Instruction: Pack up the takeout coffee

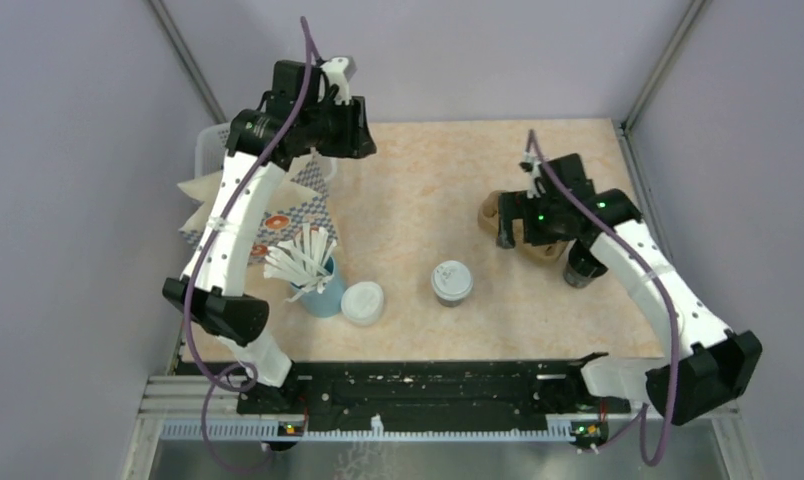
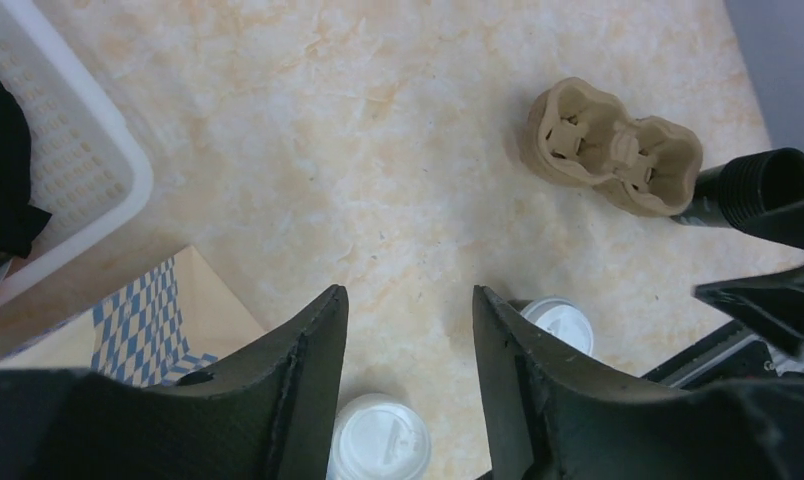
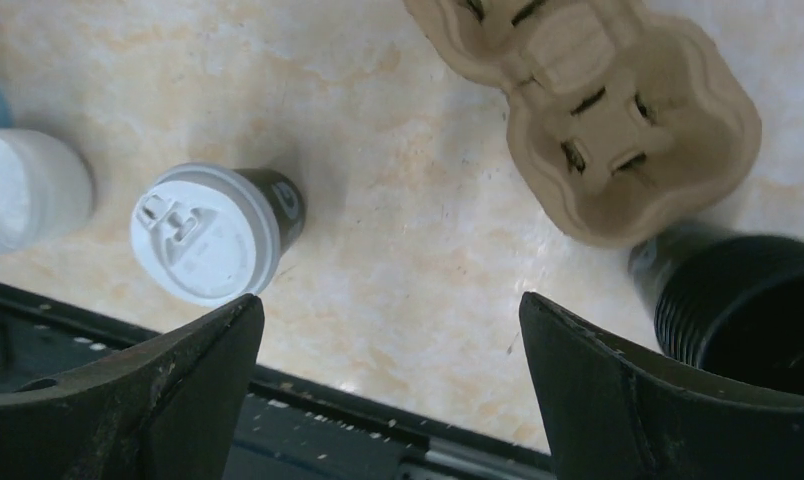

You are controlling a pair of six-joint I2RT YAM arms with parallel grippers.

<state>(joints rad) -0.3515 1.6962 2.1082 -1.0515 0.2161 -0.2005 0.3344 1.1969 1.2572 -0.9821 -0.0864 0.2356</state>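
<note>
Nothing packed yet. The takeout coffee (image 1: 451, 283) stands lidded at lower centre of the top view, apart from the cardboard carrier (image 3: 618, 130). Your right gripper (image 3: 388, 310) is wide open and your left gripper (image 2: 408, 295) partly open, both empty. Pick and seat are left to do.

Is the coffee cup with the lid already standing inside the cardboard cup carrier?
No, the lidded cup stands on the table, clearly apart from the cardboard carrier.

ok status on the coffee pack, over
Left gripper, right gripper: both open, empty. Takeout coffee upright on table, untouched. Carrier empty, black cup beside it.
</note>
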